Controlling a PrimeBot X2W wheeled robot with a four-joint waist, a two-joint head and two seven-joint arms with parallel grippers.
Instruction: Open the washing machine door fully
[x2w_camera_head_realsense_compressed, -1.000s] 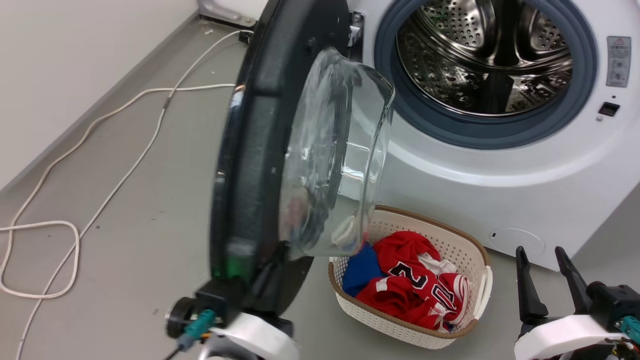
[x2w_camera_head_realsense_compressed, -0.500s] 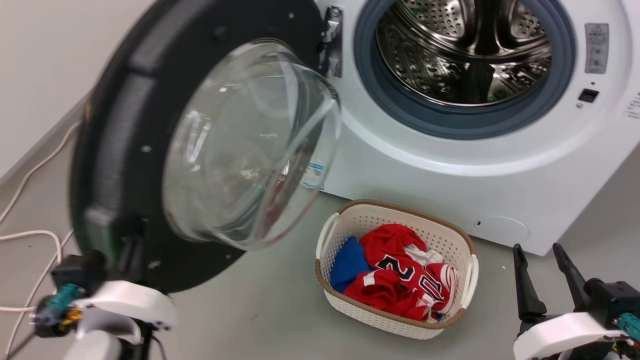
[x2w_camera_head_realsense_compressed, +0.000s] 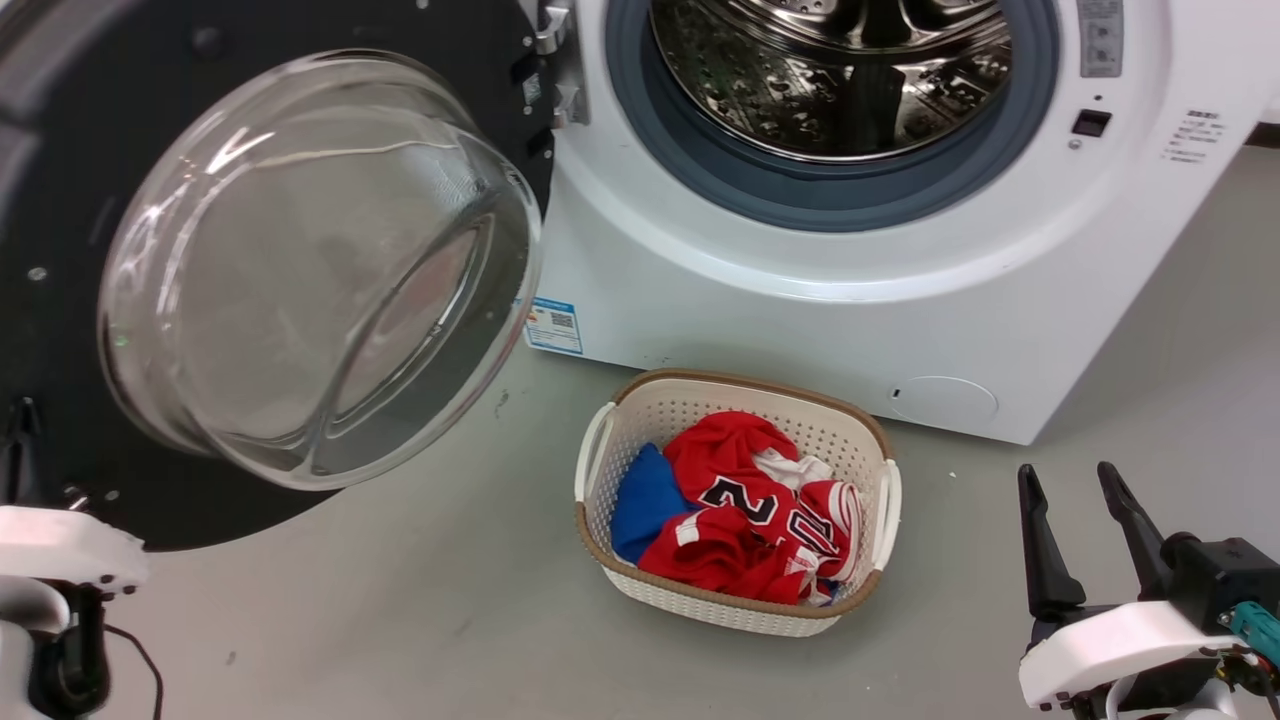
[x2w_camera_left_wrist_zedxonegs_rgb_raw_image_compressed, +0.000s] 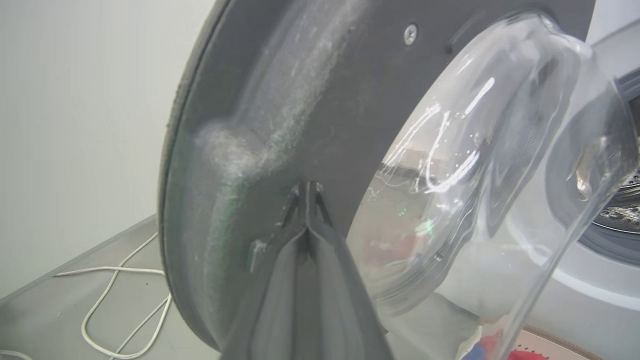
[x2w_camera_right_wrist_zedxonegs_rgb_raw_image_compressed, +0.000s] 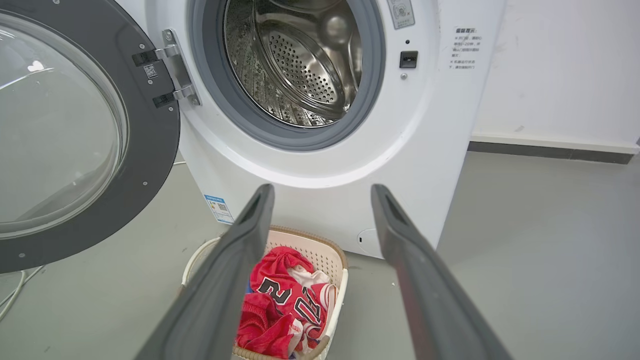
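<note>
The washing machine door (x2w_camera_head_realsense_compressed: 60, 150) stands swung far out to the left, its black inner face and bulging glass bowl (x2w_camera_head_realsense_compressed: 310, 270) turned toward me. A metal hinge (x2w_camera_head_realsense_compressed: 555, 60) ties it to the white washing machine (x2w_camera_head_realsense_compressed: 800, 320), whose steel drum (x2w_camera_head_realsense_compressed: 830, 70) lies exposed. In the left wrist view my left gripper (x2w_camera_left_wrist_zedxonegs_rgb_raw_image_compressed: 307, 186) is shut, fingertips pressed against the door's black inner face (x2w_camera_left_wrist_zedxonegs_rgb_raw_image_compressed: 310, 100) beside the glass. Its white forearm (x2w_camera_head_realsense_compressed: 60, 555) sits at the lower left of the head view. My right gripper (x2w_camera_head_realsense_compressed: 1065, 472) hangs open at the lower right, away from the machine, holding nothing (x2w_camera_right_wrist_zedxonegs_rgb_raw_image_compressed: 322, 189).
A white woven basket (x2w_camera_head_realsense_compressed: 740, 382) with a red jersey (x2w_camera_head_realsense_compressed: 740, 500) and blue cloth stands on the grey floor before the machine. White cable (x2w_camera_left_wrist_zedxonegs_rgb_raw_image_compressed: 110, 295) lies on the floor behind the door, near the wall (x2w_camera_left_wrist_zedxonegs_rgb_raw_image_compressed: 75, 125).
The door has swung much further open to the left, with my left gripper moving along with it. The head camera has shifted too. The right gripper has moved a little to the right.
</note>
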